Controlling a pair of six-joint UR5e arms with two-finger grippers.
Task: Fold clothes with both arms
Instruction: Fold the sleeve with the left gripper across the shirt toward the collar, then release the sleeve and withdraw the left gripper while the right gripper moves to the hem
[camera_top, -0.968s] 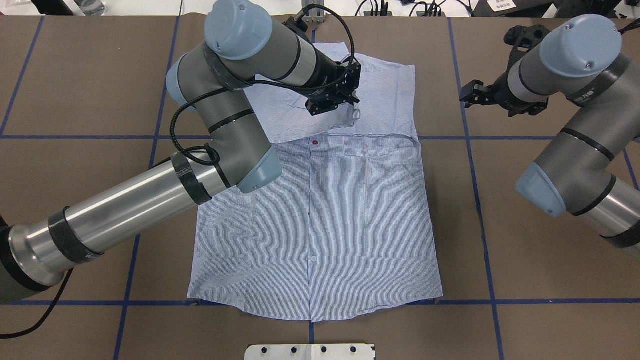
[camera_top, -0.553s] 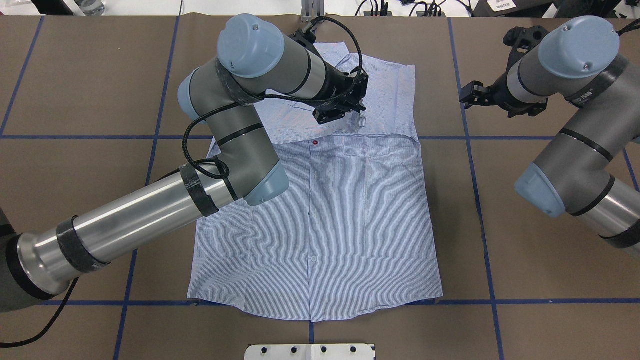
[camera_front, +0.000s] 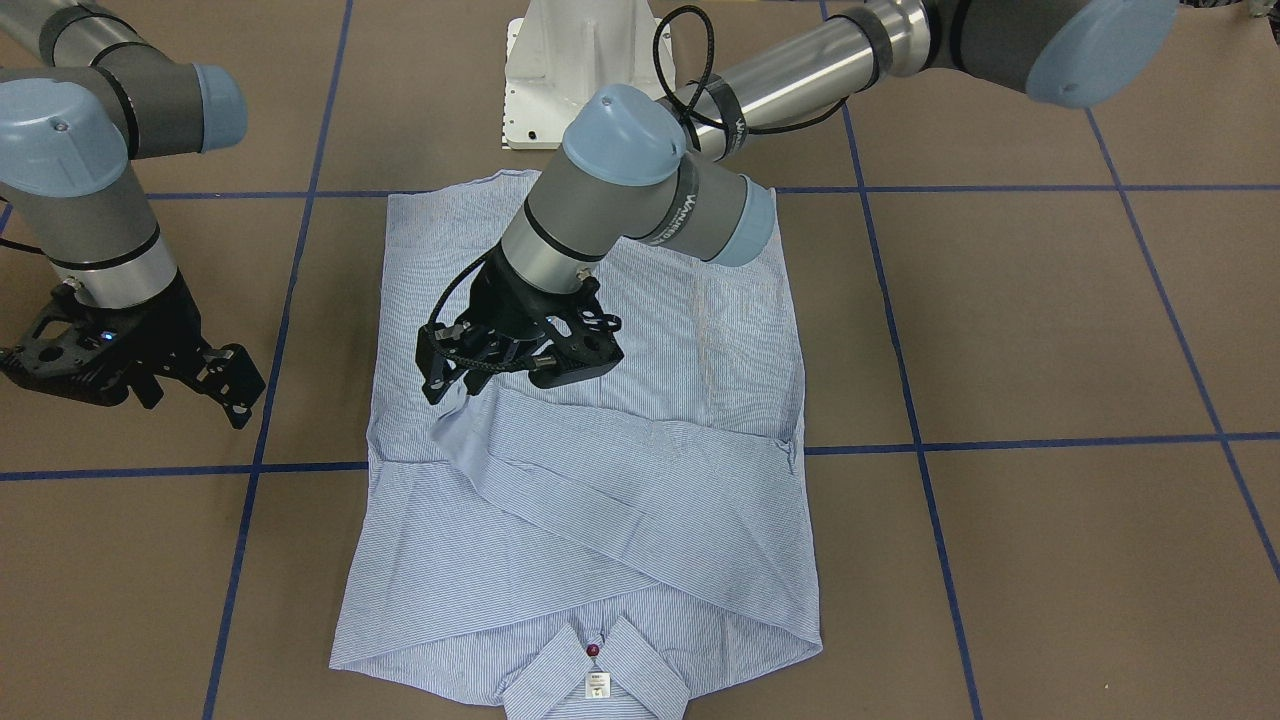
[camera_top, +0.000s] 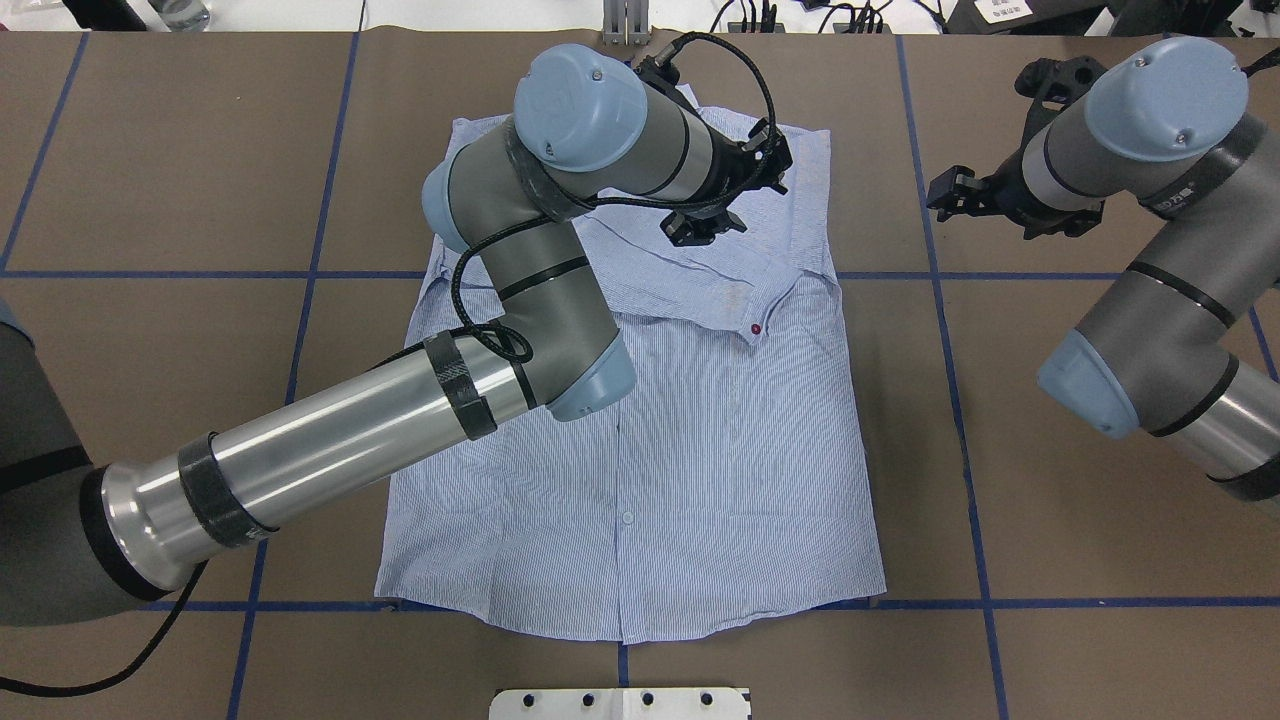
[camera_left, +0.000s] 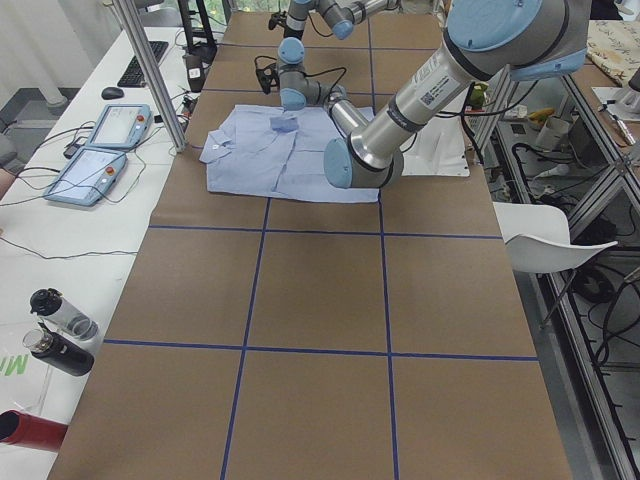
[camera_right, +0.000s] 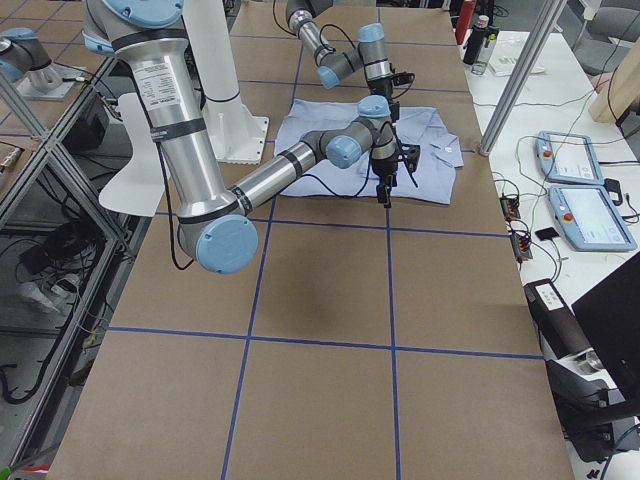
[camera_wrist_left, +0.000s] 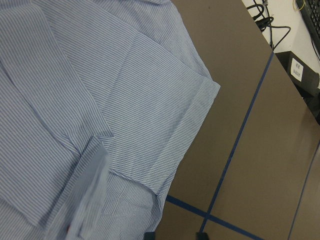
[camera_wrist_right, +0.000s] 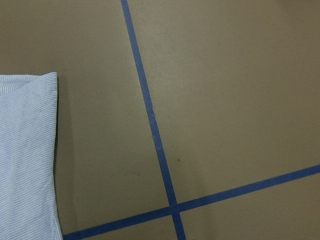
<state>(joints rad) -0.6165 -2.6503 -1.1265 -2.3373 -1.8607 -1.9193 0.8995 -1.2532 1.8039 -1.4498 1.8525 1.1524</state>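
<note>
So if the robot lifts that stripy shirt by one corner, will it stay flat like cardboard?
Probably not. The shirt looks thin and floppy: its sleeve lies folded over the body in soft creases, so a lifted corner would likely droop. Pushed sideways, it would probably bunch up like the wrinkles near that fold, not slide whole.

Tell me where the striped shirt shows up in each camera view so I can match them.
Front-facing: shirt in the centre, collar at the bottom.
Overhead: centre, hem at the bottom.
Exterior left: upper middle.
Exterior right: upper middle.
Left wrist: fills the left side.
Right wrist: left edge only.
Shared landmark: blue tape lines.
</note>
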